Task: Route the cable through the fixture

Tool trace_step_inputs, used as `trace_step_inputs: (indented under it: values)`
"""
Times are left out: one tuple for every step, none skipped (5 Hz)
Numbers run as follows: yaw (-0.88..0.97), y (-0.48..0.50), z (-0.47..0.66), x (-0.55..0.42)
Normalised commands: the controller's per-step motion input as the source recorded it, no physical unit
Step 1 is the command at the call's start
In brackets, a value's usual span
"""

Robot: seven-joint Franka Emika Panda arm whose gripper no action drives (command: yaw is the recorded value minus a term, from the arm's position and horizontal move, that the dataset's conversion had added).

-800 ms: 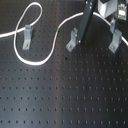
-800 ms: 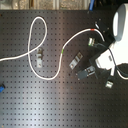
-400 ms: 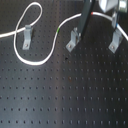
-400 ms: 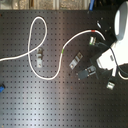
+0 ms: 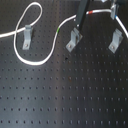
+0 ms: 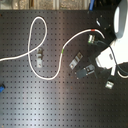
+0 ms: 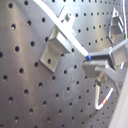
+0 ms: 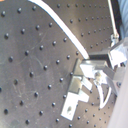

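Since the cable [image 5: 39,60] is light, limp and springy, you should expect it to sag and swing, so take hold close to the stretch being threaded. You have one cable, looping across the board past the first clip [image 5: 27,36], and three clips, the right clip nearest the gripper [image 7: 90,61], which pinches the cable.

The arm [image 6: 121,22] showed as a bulky white rounded shell at the right edge of the second exterior view, ending in a white wrist block [image 6: 106,58] with a black-and-grey module below it. In the first exterior view the gripper [image 5: 79,26] was a pair of short grey fingers — red marking on the cable. In both wrist views the fingers [image 7: 107,59] looked grey, metallic, angular.
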Motion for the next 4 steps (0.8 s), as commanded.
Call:
trace_step_inputs:
  values:
    - [0.0,0.007,0.01,0.013]
    - [-0.01,-0.065,0.26,0.075]
    - [0.0,-0.001,0.54,0.003]
    - [0.0,0.038,0.56,-0.011]
